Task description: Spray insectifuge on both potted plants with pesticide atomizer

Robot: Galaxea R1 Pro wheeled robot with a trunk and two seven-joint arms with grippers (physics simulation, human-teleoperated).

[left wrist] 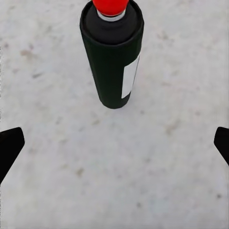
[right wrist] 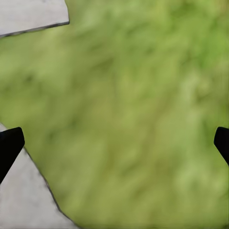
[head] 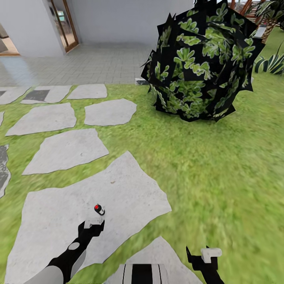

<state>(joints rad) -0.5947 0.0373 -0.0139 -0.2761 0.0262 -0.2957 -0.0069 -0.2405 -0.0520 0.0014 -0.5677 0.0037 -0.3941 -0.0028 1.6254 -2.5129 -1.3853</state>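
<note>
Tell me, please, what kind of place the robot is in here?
Most likely a house garden. There is green lawn, flat grey stepping stones set into it, a big leafy bush, and a paved terrace before a white building with a wooden-framed glass door.

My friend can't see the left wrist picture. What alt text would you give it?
A dark green atomizer with a red cap and a white label stands on a pale grey stone. The left gripper is open, its two black fingertips showing at the picture's edges, short of the bottle and not touching it.
</note>
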